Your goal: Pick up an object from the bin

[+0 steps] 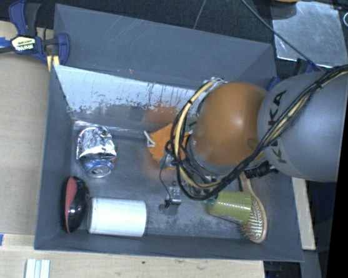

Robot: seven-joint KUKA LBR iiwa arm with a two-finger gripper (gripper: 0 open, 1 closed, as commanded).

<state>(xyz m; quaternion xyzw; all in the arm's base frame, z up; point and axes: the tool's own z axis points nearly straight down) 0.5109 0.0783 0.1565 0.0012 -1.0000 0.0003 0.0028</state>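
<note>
The arm [304, 129], capped in orange, comes in from the right over the middle of the grey bin [53, 171]. Its gripper [171, 199] sits over bare floor, just right of a white cylinder [118, 216]. A crushed silver can [97, 151] lies centre-left. An orange piece [158, 143] is half hidden beneath the arm, and a wooden brush [257, 223] lies at lower right.

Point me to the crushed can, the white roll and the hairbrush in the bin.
Crushed can [97, 150]: camera view, on its crumpled silver side.
White roll [118, 216]: camera view, on the middle of its curved side.
Hairbrush [257, 223]: camera view, on its bristled head.
</note>
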